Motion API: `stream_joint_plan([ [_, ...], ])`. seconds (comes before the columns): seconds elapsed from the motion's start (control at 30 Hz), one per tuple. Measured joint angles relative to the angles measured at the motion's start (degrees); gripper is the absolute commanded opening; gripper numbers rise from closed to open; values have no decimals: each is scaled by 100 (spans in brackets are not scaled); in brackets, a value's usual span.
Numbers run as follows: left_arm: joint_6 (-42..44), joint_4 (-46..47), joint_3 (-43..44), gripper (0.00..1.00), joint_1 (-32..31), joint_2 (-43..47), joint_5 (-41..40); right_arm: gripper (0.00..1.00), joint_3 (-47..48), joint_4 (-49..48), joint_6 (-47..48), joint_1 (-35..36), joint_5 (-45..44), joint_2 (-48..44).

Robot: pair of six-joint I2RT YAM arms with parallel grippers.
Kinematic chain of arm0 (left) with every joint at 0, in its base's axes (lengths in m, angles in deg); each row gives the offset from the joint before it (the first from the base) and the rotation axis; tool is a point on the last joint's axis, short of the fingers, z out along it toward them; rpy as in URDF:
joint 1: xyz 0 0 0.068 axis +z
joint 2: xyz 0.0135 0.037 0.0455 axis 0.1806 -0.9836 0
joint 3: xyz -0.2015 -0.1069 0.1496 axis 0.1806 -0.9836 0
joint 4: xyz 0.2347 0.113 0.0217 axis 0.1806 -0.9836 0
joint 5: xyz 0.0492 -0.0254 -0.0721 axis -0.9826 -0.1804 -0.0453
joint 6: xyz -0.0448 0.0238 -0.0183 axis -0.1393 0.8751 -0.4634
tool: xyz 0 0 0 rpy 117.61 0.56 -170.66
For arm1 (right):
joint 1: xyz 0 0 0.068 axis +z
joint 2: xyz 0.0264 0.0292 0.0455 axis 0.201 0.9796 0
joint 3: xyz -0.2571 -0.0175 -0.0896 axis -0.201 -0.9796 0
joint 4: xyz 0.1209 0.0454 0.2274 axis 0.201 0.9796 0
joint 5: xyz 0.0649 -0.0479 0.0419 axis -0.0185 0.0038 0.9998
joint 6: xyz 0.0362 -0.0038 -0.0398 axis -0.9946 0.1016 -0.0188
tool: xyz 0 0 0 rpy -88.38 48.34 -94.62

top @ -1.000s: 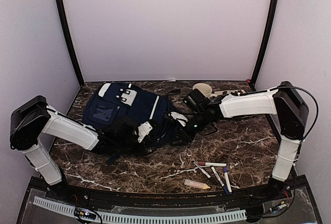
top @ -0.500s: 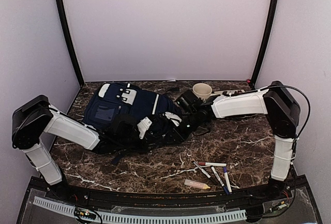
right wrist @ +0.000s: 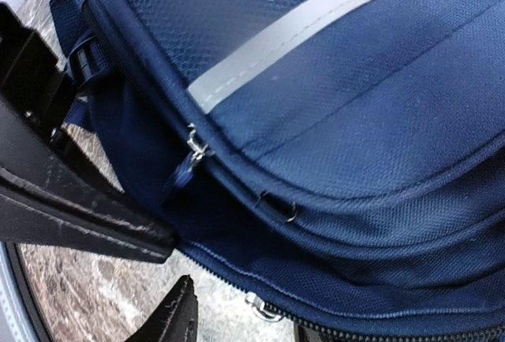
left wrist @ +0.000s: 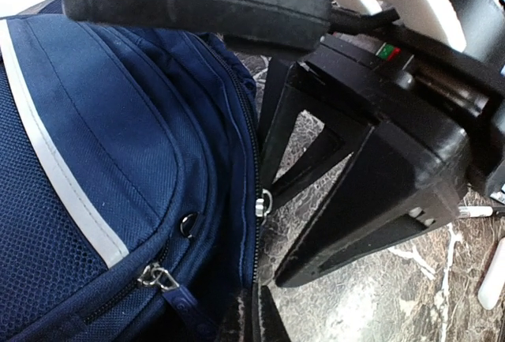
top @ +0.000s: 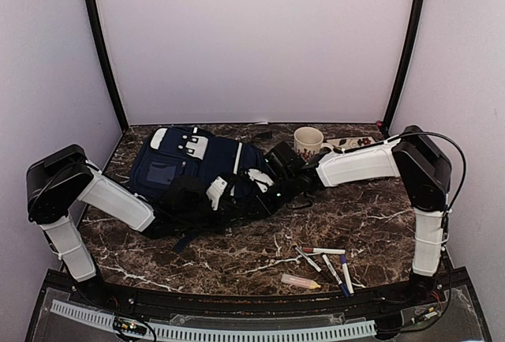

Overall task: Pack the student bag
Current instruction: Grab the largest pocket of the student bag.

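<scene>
Leftward swings the right arm since a second ago, bringing its fingers against the right edge of the backpack, which lies flat at the back left of the surface, a mug behind and pens waiting near the front. From the left wrist, the left fingers are clenched at the seam, probably steadying it, though caught fabric is not visible, while the right pair spreads around a zipper pull. From the right wrist, those fingers are released and empty, seemingly lined up to unzip.
</scene>
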Motion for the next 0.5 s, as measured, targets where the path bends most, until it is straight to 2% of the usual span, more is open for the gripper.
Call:
stream_joint_plan([
  [0.07, -46, 52, -15, 0, 4, 0, 2, 36, -48, -122, -66, 0, -131, 0],
  [0.2, -101, 140, -52, 0, 24, 0, 11, 12, -63, -238, -210, 28, -356, 35],
  [0.27, -118, 166, -68, 0, 24, 0, 9, 4, -63, -282, -221, 31, -422, 66],
  [0.33, -120, 201, -85, 0, 24, 0, 2, 0, -68, -339, -225, 31, -444, 76],
  [0.5, -129, 339, -109, 1, 22, 0, 46, 0, -219, -505, -164, 28, -463, 59],
])
